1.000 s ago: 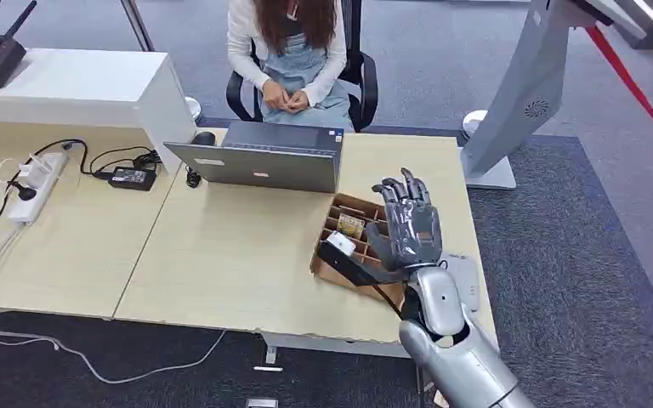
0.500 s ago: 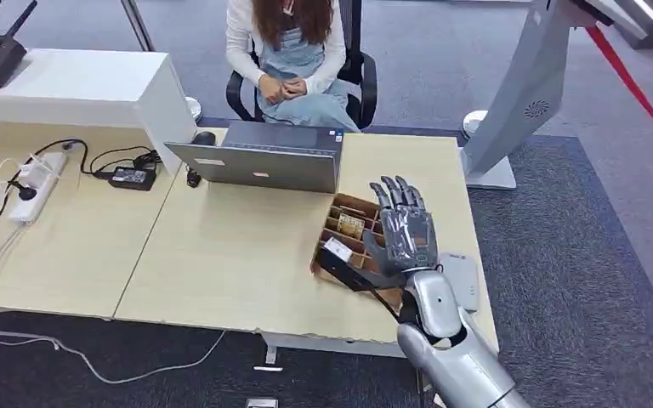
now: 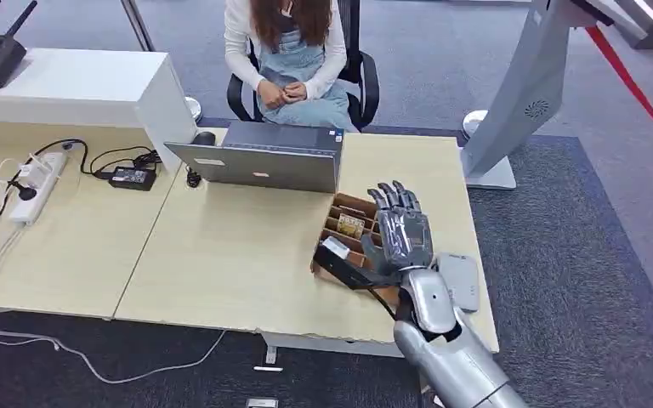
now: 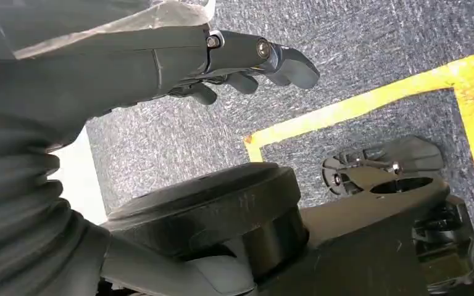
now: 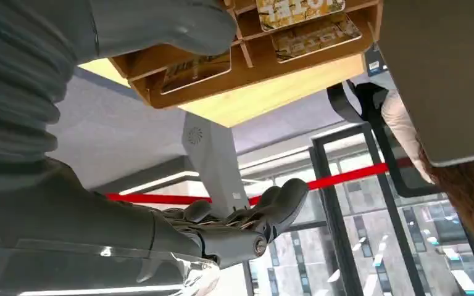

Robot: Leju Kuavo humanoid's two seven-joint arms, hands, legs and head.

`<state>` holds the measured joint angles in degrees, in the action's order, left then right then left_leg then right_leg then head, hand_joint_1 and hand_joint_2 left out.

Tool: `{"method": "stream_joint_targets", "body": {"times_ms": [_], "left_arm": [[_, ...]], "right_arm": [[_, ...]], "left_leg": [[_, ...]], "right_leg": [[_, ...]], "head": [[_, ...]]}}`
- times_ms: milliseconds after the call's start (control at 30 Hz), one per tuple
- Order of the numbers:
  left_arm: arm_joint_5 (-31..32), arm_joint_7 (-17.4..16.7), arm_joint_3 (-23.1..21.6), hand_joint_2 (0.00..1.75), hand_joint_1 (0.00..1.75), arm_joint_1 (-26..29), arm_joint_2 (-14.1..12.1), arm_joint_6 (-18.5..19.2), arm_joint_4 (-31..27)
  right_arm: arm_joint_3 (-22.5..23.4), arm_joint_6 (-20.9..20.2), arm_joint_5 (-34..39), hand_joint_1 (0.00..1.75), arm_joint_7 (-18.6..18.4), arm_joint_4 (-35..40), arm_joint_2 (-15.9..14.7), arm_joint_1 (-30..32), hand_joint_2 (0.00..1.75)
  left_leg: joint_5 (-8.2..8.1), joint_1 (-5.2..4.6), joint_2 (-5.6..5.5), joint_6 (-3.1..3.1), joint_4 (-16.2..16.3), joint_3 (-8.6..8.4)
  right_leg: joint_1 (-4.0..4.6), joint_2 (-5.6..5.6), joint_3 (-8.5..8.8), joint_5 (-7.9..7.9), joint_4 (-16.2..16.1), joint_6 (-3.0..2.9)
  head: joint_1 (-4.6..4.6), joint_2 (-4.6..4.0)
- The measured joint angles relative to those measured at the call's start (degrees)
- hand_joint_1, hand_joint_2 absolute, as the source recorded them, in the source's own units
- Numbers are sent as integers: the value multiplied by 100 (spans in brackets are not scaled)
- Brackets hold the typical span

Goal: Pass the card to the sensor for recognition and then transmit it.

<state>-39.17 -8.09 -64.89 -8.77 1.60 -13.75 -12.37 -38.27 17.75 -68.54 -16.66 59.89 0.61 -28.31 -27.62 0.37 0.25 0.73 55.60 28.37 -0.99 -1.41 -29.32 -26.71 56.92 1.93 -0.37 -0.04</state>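
The right hand (image 3: 402, 231) is held over the brown compartmented cardboard tray (image 3: 333, 270), fingers extended and apart, nothing grasped. The yellow printed card (image 3: 350, 224) lies flat in a compartment just beside the fingers, toward the grey laptop (image 3: 259, 158).

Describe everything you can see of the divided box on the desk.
The box looks like brown cardboard, open-topped and split by thin partitions into small compartments. Printed cards lie flat in some. It sits on the light wooden desk just in front of the laptop. The right hand hovers over its right side, fingers spread.
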Motion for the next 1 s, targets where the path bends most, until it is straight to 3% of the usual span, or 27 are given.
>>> {"method": "stream_joint_targets", "body": {"times_ms": [667,1000], "left_arm": [[-33,48,-131,175,0,-13,0,11,0],[-55,57,-136,175,0,-13,0,9,22]], "right_arm": [[7,-295,-179,47,-323,-516,-2,-349,175],[155,-446,-271,47,-378,-511,-149,-256,175]], "left_leg": [[0,0,0,0,0,-1],[0,0,1,0,1,-2]], "right_leg": [[0,0,0,0,0,0],[0,0,0,0,0,0]], "head": [[0,0],[0,0]]}}
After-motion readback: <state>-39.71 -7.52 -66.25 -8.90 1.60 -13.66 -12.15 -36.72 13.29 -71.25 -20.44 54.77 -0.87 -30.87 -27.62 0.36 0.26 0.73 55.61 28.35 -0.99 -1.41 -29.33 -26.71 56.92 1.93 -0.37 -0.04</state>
